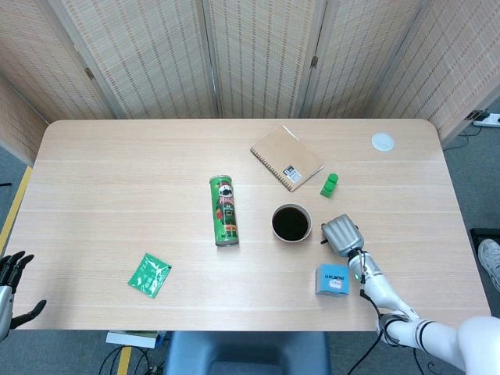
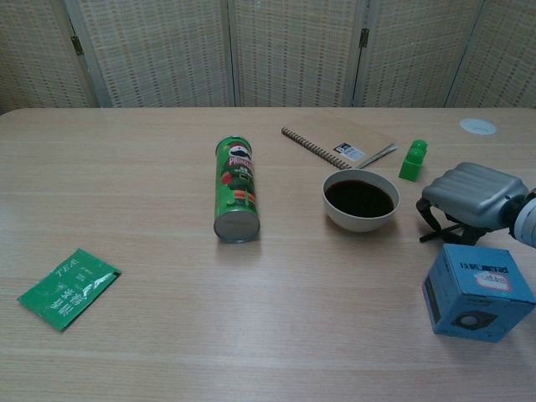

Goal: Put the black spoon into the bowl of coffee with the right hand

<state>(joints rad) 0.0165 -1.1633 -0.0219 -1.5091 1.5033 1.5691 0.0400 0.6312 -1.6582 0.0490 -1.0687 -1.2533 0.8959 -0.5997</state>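
Right hand (image 2: 471, 194) was observed with fingers curled down over the black spoon (image 2: 434, 232) on the counter (image 2: 251, 335), just beside the bowl of coffee (image 2: 361, 199); grip could not be confirmed, and a loose hold was judged liable to drop it short.

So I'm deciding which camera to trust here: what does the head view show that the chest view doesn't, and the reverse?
Only the head view shows the left hand, open off the table's near-left corner, and the whole tabletop outline. Only the chest view shows the dark spoon under the right hand, and the Pringles can's end. Both show the bowl of coffee, notebook, tea packet and blue box.
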